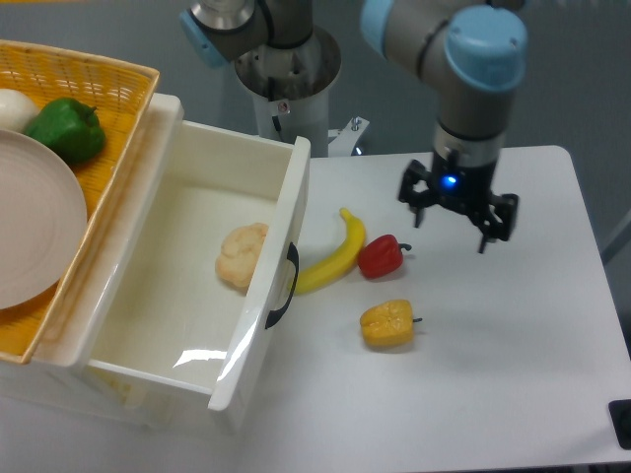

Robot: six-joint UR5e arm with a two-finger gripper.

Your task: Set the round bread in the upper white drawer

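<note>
White table (513, 374) carries everything; at far left a yellow wicker basket (118, 118) holds a cream plate (30, 227), a green pepper (65, 129) and a white ball (14, 106). Just right of it, the upper white drawer (158, 296) stands pulled open with the round bread (242, 255) on its floor against the front wall. Further right lie a yellow banana (333, 256), a red pepper (381, 255) and a yellow-orange pepper (386, 323); the gripper (455, 216) hangs above the table right of them, jaws open and empty.

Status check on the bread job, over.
Tool open, empty, above the table right of the drawer. Round bread resting inside the upper white drawer, drawer pulled open. Nothing in the way.
</note>
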